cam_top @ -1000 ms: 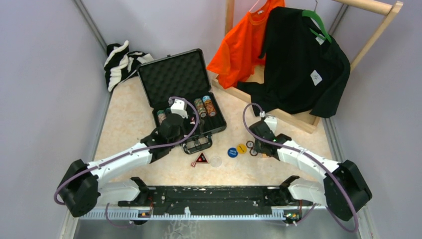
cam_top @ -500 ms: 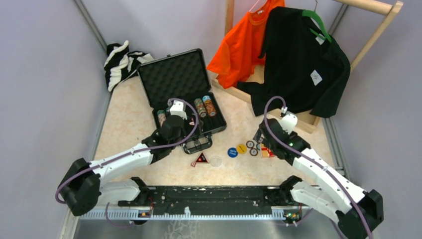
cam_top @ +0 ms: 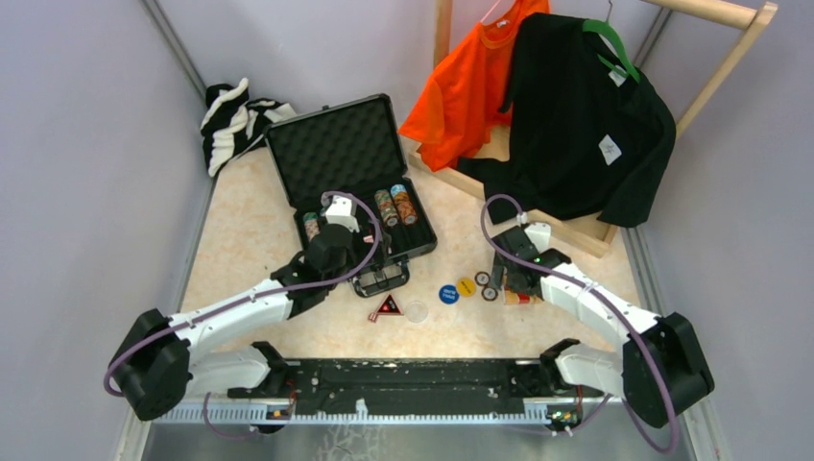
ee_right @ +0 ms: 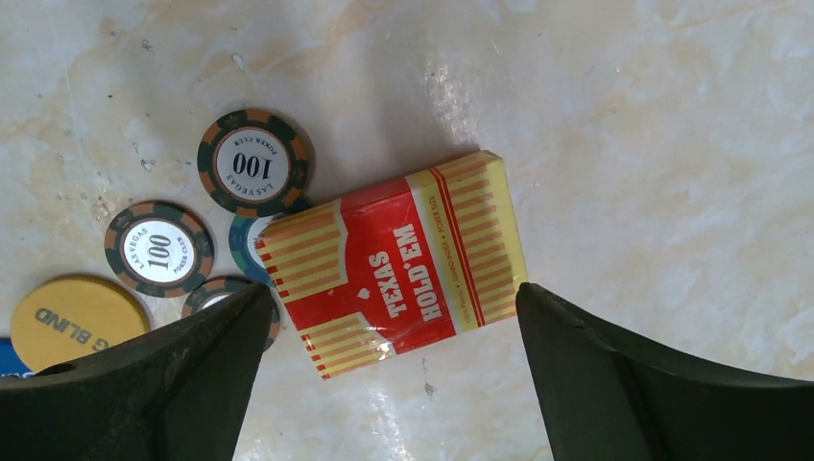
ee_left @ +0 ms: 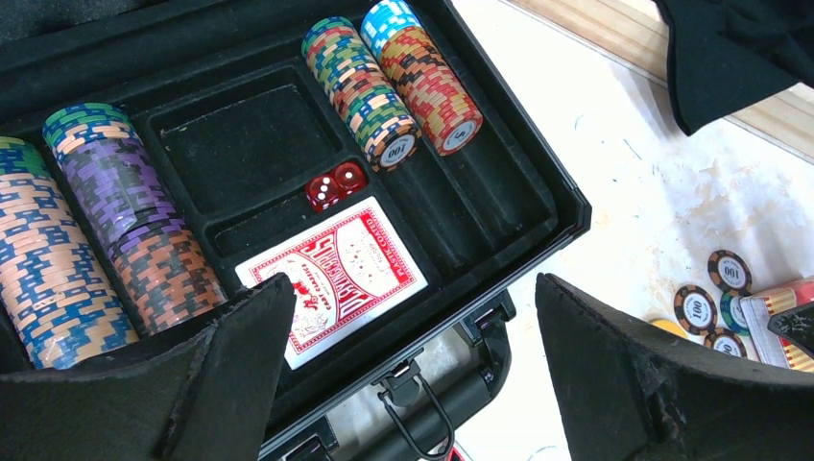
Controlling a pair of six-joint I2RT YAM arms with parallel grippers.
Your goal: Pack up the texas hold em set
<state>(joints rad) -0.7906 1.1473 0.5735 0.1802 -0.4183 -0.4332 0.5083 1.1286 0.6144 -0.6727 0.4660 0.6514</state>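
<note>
Straddling, with right gripper (ee_right: 392, 307) spread wide, the red-and-yellow cardboard card deck (ee_right: 403, 250) lying flat at four o'clock of the open black foam-lined briefcase (cam_top: 336, 146). Likely handling light, stiff, slick: pinching across long edges looking safest. Hanging left gripper (ee_left: 413, 288) likewise spread above that briefcase.

You are looking at a black-and-white striped cloth (cam_top: 235, 120) lying crumpled in the far left corner of the beige table (cam_top: 240, 240). At far right, an orange T-shirt (cam_top: 470, 86) and a black shirt (cam_top: 586, 125) on a green hanger (cam_top: 614, 43) are hanging from a wooden rack (cam_top: 715, 12).
</note>
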